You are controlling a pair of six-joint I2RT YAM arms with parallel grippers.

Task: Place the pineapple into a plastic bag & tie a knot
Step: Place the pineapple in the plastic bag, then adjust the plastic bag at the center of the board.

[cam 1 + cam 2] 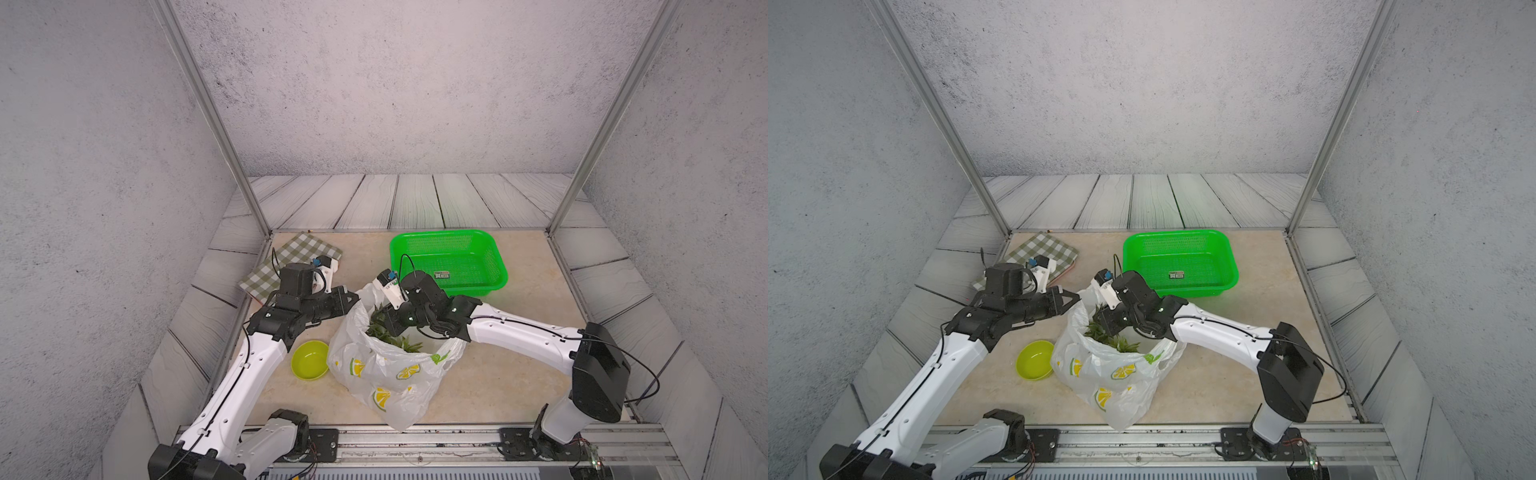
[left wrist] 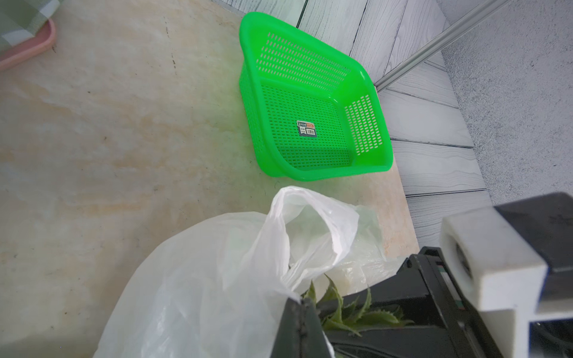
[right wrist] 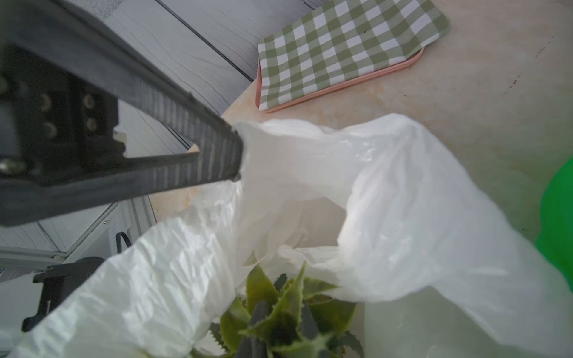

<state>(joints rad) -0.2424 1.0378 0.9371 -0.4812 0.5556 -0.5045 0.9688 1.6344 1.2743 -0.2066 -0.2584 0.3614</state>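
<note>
The plastic bag, white with lemon prints, stands with its mouth wide in the middle of the table. The pineapple sits inside it, and only its green crown shows. My left gripper is shut on the bag's far rim and holds it up. My right gripper reaches down into the mouth, its fingers parted on either side of the crown leaves. One handle loop stands loose. No knot is in view.
A green mesh basket sits behind the right arm. A lime bowl lies just left of the bag. A checked cloth on a pink tray lies at the back left, behind the left wrist.
</note>
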